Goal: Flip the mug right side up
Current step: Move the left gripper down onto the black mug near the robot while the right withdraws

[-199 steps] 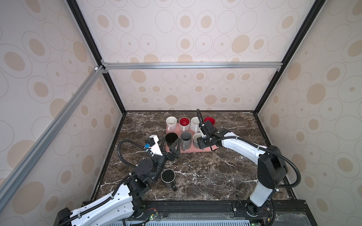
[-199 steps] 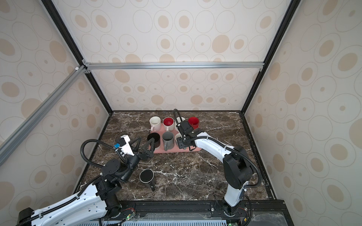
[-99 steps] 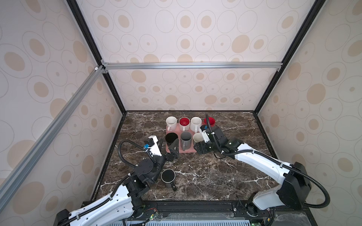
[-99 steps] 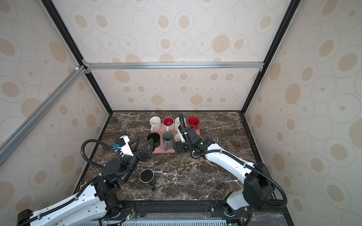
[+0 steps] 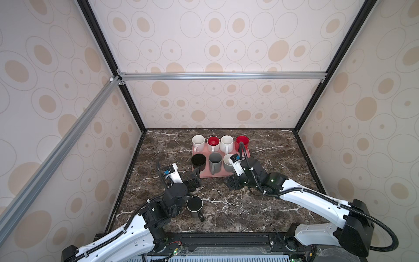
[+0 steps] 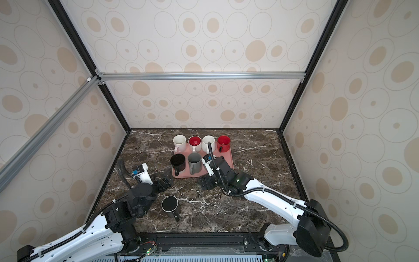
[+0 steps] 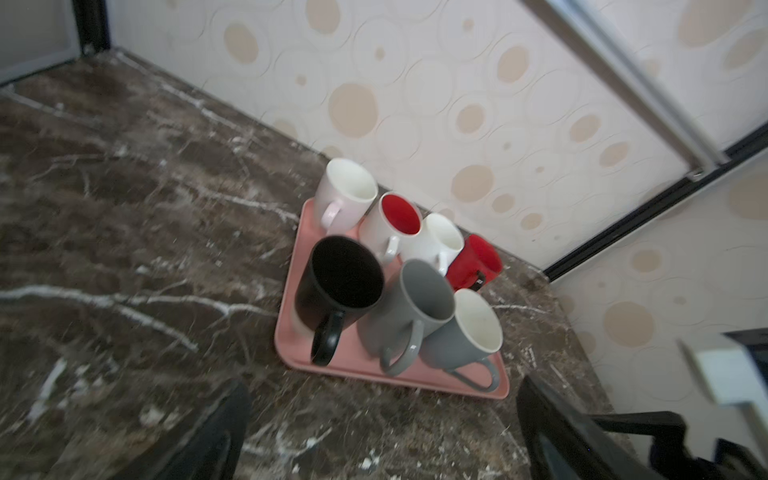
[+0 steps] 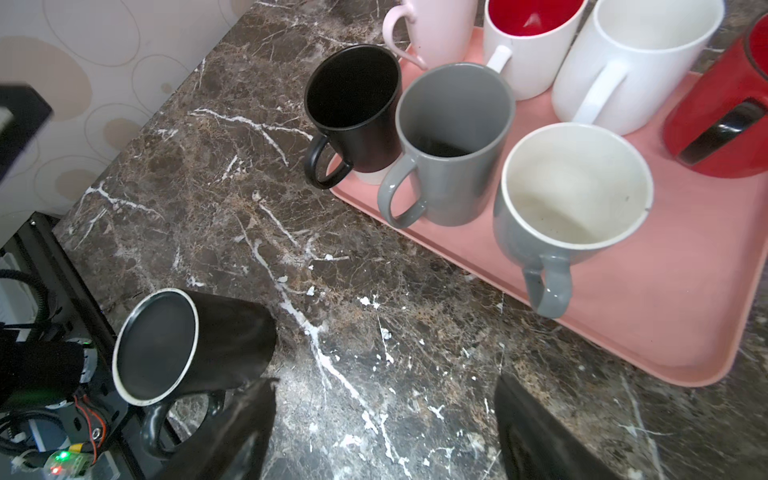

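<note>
standing inverted, black mug point(image 5: 194, 203), near marble point(image 5: 238, 211) front edge, open downward

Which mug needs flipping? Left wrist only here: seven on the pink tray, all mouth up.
Observer: None of those. A black mug stands base up on the marble, off the tray.
Operator: Handle facing where?
Observer: Its handle points toward the arms' bases, away from the tray.
Operator: Anything gripping it?
Observer: No. The left gripper and right gripper are both open and hold nothing.
</note>
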### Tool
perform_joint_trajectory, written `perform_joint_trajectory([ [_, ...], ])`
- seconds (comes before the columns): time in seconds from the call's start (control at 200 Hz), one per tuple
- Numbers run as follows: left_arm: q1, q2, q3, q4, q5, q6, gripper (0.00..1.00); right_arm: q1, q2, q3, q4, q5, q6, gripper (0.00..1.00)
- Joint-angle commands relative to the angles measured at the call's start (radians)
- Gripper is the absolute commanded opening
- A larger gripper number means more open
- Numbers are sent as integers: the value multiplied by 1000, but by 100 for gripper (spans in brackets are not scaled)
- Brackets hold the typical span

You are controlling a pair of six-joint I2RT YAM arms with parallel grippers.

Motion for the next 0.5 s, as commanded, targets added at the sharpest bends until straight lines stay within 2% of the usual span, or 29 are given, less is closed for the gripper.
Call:
perform_joint_trajectory([
  [0.0, 6, 29, 76, -340, 40, -255, 99, 2, -29, -26, 18, 81, 2, 84],
  [0.165, 6, 45, 68, -483, 235, -357, 99, 2, -40, -56, 21, 134, 17, 84],
  [0.295, 5, 26, 48, -604, 290, -437, 98, 2, -54, -81, 45, 139, 23, 84],
  [0.495, 7, -2, -78, -457, 444, -468, 95, -3, -64, -87, 44, 163, 16, 84],
])
